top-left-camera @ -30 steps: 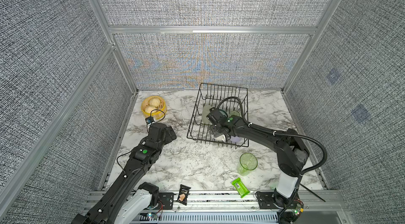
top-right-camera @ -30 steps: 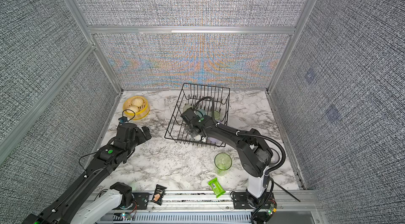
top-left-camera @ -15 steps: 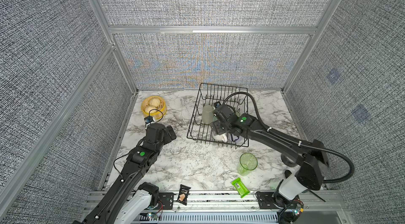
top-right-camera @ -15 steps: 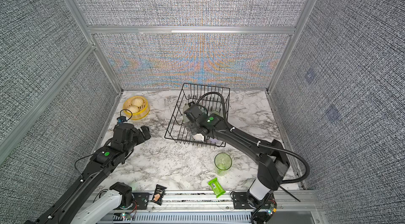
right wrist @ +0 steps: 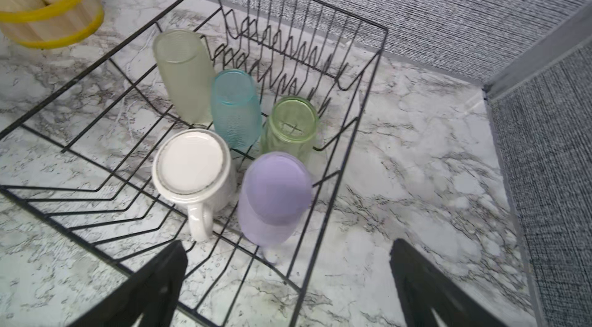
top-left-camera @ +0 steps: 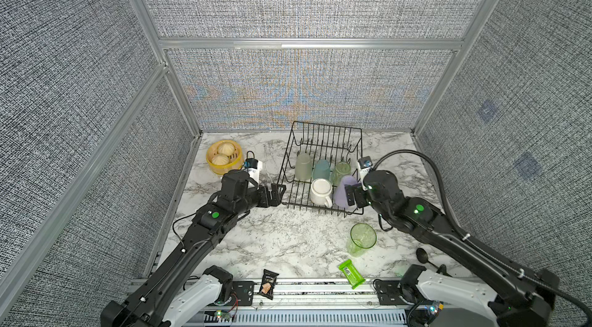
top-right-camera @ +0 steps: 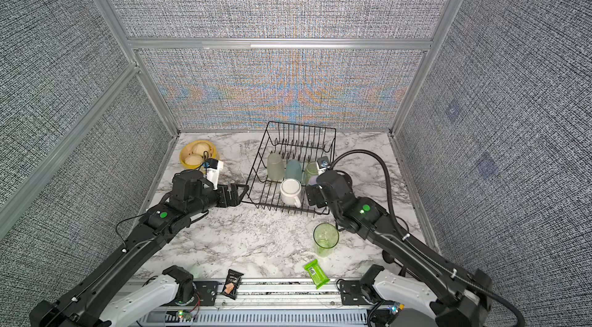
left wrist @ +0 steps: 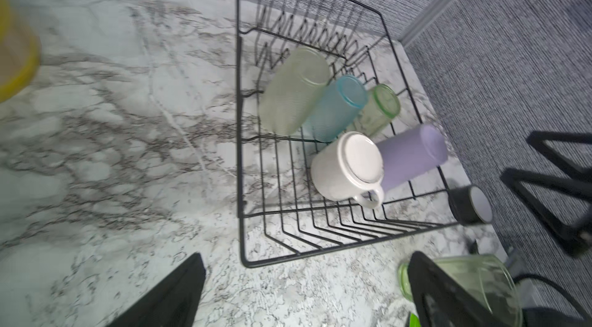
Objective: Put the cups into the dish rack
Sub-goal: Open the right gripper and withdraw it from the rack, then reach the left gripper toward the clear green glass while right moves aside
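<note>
Now, in both top views the rack (top-left-camera: 325, 136) sits about mid-width near the back wall. It holds five cups upside down: a frosted cup (top-left-camera: 303, 167), a teal cup (top-left-camera: 321, 169) and a green cup (top-left-camera: 340, 171) in a row, with a white mug (top-left-camera: 321, 192) and a purple cup (top-left-camera: 342, 192) in front. The sixth, a loose green cup (top-left-camera: 362, 239), stands mouth up on the table (top-left-camera: 272, 239), near the rack's front right corner but not touching it. That makes two green cups and one of each other kind.

The left gripper (top-left-camera: 278, 194) hangs just beside the rack's near left corner, released and empty. The right gripper (top-left-camera: 350, 196) is at the purple cup with jaws spread; from above I cannot tell whether it touches. One yellow basket (top-left-camera: 221, 171) with two buns sits at upper left. One dark snack bar (top-left-camera: 269, 287) and one green snack bar (top-left-camera: 351, 274) lie along the bottom edge, and one spoon (top-left-camera: 423, 256) lies at lower right.

From the left wrist, the fingers (left wrist: 173, 296) stand wide apart at the bottom of the frame with bare marble between them. The loose green cup shows behind the lower right one.

From the right wrist, both fingers sit in the bottom corners with nothing between them. The purple cup stands free in the middle, beside the mug.

Likely the loose green cup is light, thin, stiff plastic, smooth enough to slip. I would pinch its wall just under the rim, gently, then turn it over into the rack's bare left side.
</note>
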Robot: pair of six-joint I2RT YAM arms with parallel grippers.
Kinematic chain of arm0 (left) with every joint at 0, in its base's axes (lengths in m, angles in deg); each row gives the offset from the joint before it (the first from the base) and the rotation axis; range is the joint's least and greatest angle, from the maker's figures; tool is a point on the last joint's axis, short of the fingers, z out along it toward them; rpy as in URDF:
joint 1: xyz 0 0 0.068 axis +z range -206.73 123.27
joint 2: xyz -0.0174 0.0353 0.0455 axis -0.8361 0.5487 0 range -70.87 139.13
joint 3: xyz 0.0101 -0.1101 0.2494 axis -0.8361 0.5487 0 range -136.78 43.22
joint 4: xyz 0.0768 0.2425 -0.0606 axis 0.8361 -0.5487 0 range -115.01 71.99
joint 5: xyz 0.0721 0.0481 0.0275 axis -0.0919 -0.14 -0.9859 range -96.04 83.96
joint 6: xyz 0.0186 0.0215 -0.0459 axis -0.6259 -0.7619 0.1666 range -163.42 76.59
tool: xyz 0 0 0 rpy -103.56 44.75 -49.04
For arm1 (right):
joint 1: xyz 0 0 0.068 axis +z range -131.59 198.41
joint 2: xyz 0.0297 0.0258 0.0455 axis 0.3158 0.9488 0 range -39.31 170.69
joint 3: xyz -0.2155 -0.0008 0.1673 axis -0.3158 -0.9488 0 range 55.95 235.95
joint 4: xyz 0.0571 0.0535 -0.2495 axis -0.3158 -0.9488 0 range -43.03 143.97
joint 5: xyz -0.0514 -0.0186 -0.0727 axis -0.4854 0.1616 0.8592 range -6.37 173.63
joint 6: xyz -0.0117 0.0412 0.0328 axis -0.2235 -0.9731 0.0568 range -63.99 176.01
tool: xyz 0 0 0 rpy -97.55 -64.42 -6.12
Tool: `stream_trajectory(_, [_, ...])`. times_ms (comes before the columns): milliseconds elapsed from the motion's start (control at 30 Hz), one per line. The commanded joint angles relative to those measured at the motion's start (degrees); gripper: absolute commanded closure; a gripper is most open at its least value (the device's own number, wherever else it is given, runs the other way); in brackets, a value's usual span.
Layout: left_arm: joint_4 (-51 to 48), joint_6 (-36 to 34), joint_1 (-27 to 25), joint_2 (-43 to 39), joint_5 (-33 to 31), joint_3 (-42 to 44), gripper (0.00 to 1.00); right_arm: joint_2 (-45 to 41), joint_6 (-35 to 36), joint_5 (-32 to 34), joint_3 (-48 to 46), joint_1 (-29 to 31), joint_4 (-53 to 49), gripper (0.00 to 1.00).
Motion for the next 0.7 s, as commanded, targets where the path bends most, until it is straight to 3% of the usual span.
stream_trajectory(0, [-0.4,-3.6,-4.6,1.8,0.6,-2.4,0.01,-4.7,-3.0,-4.6,-4.3,-5.7,7.5,0.01])
stream_trajectory(300, [-1.0,-7.7,-16.5,10.8,-2.2,-8.2,0.01,-4.0,-10.4,-24.3,-11.2,-26.8,10.4,0.01])
stream_trajectory(667, [-5.8,-10.6,-28.8,25.9,-3.7,-19.6,0.03,4.3,-22.1,-35.4,-20.8,-44.5,20.0,0.01])
